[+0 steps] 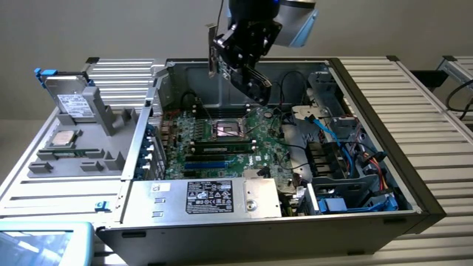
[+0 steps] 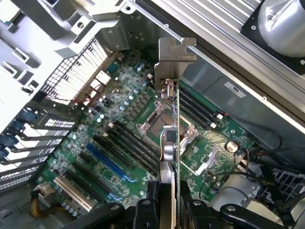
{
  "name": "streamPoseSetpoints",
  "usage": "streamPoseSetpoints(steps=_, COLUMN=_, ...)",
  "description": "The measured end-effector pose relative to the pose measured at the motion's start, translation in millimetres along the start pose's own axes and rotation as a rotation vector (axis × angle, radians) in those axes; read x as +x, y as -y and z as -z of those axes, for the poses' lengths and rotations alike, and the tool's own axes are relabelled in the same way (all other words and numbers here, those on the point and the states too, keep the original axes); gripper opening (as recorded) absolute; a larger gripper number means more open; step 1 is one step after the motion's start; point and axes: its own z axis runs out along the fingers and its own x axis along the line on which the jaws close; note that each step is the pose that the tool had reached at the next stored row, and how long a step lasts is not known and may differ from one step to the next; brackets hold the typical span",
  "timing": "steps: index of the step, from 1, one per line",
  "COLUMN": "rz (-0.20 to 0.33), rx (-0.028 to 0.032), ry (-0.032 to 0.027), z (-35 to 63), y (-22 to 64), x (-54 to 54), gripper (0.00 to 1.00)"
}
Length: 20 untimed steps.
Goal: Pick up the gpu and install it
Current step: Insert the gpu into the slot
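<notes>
The gpu (image 1: pixel 250 80) hangs tilted in the air above the open computer case (image 1: pixel 369 100), over the far part of the green motherboard (image 1: pixel 221 138). My gripper (image 1: pixel 240 44) is shut on the end away from its bracket. In the wrist view the gpu (image 2: pixel 175 55) is seen edge-on, its silver bracket at the far end, clamped between my gripper's (image 2: pixel 169 212) black fingers (image 2: pixel 144 212). Below it lies the motherboard (image 2: pixel 119 143) with its CPU socket, black memory slots and blue and white expansion slots. The card touches nothing in the case.
A grey tray (image 1: pixel 88 160) on the exterior view's left holds a silver drive (image 1: pixel 74 102) and a processor (image 1: pixel 63 138). The power supply (image 1: pixel 210 197) fills the case's near side. Cables and drive bays (image 1: pixel 355 155) crowd the exterior view's right. Slot covers (image 2: pixel 28 138) line the case wall.
</notes>
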Motion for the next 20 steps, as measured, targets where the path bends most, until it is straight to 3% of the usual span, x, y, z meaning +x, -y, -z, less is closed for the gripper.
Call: streamPoseSetpoints(steps=20, rz=0.363, rx=0.0037, ry=-0.0344, z=-0.1, y=0.0, x=0.0, gripper=0.28)
